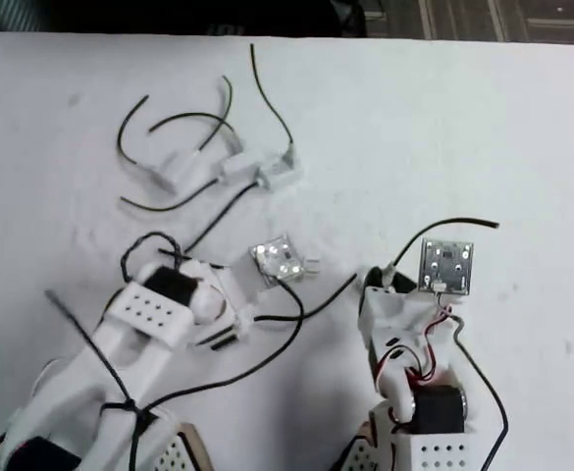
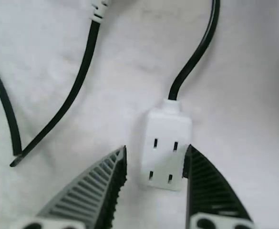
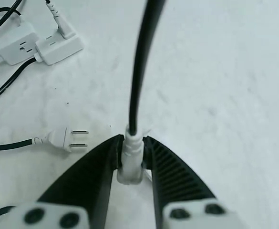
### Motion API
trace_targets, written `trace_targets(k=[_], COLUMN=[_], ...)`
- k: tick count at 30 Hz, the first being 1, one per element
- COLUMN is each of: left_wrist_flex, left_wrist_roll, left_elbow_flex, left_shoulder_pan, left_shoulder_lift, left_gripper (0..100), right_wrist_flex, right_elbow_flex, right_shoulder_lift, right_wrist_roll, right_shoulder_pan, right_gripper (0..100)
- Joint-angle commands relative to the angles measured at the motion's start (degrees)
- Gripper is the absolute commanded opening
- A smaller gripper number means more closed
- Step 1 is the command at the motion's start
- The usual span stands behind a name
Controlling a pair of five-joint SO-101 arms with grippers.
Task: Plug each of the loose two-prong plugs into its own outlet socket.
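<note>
1. Table (image 1: 463, 118): white, with a flat matte top that carries everything below.
2. Left gripper (image 2: 155, 149): low in the frame. Its fingers (image 2: 106, 186) are spread wide to either side of item 4. The dark one is at the block's edge and the grey one stands apart from it.
3. Right gripper (image 3: 133, 139): lower centre of the frame. Its fingers (image 3: 168, 167) are pinched tight on item 5.
4. Socket block (image 2: 165, 148): white, lying flat at frame centre with two pairs of slots facing up. It is probably light, hard and smooth, so it is likely to skid when pushed. Best taken across its long sides and braced.
5. Held plug (image 3: 131, 157): a white body with its prongs hidden. Its black cord (image 3: 141, 67) rises toward the top of the frame. The cord looks springy and may tug the plug off line.
6. Loose plug (image 3: 65, 139): lies at left of frame with two thin prongs bare. It looks light, and the prongs would likely bend if forced in crooked. Best gripped on the body's flat sides, never by the cord.
7. Spare sockets (image 3: 20, 45): at upper left, one beside a white plug.
</note>
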Motion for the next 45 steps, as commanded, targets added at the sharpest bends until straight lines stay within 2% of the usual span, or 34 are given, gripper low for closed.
trace_targets(k=[1,6,9,14,18,25,29,38,45], left_wrist_flex=[7.47,15.82,18.37,17.41,13.54,6.77,6.51,1.14,0.35], left_wrist_roll=[0.18,0.18,-0.62,-8.18,-10.9,-8.7,-8.26,5.63,8.88], left_elbow_flex=[-5.45,-5.45,-5.27,-5.63,-5.27,-5.19,-5.27,-7.56,-12.57], left_shoulder_pan=[-0.4,-0.92,-4.79,-15.25,-17.71,-17.27,-13.41,-0.22,0.92], left_shoulder_lift=[-4.09,-14.2,-16.4,-9.98,-2.33,5.41,10.51,13.05,13.14], left_gripper=[20,21,21,21,21,21,21,21,21], right_wrist_flex=[-1.1,-1.1,-1.1,-1.01,-1.01,-1.01,-1.01,-1.01,-1.01], right_elbow_flex=[-0.44,-0.44,-0.44,-0.44,-0.44,-0.35,-0.35,0.53,0.62], right_shoulder_lift=[-0.31,-0.31,-0.31,-0.22,-0.22,-0.22,-0.22,-0.31,-0.31], right_wrist_roll=[-0.44,-0.44,-0.44,-0.44,-0.44,-0.44,-0.44,-0.44,-0.44], right_shoulder_pan=[0.4,0.4,0.4,0.31,0.31,0.48,0.48,0.22,0.22], right_gripper=[1.7,1.7,1.7,1.7,1.7,1.7,1.7,1.7,1.7])
